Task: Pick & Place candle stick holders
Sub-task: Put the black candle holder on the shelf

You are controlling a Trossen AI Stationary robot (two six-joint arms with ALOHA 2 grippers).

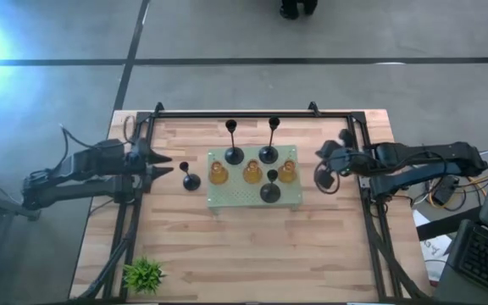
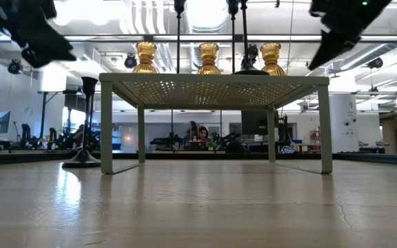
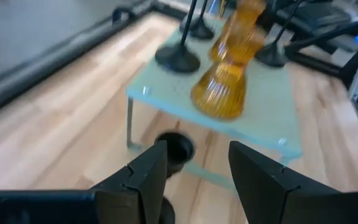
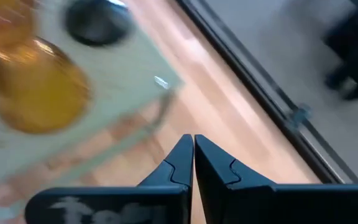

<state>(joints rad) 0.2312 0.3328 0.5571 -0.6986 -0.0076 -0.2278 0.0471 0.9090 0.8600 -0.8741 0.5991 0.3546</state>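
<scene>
Nearest the high camera, a small green plant (image 1: pixel 143 274) sits at the front left corner of the wooden desk (image 1: pixel 252 263). Centre of the desk: a pale green perforated board (image 1: pixel 255 196) raised on legs. On it stand three amber holders (image 1: pixel 252 173) in a row, with three black holders: two behind the row (image 1: pixel 234 155) (image 1: pixel 268 153) and one in front (image 1: pixel 270 191). A fourth black holder (image 1: pixel 191 180) stands on the desk itself, just beside the board's left edge and off it.

Left pincer (image 1: pixel 163 164) hovers at the left side of the desk, near that lone black holder but apart from it. Its fingers (image 3: pixel 148 174) stand apart, with nothing between them; the left wrist view shows the black holder's top ahead of the gap.

Right pincer (image 1: pixel 319 152) hovers at the right side, near the board's right edge, touching nothing. Its fingers (image 4: pixel 182 163) are pressed together and hold nothing.

Low view confirms the amber holders on the board's top and both arms above desk level. Persons are seated in the room beyond the desk.
</scene>
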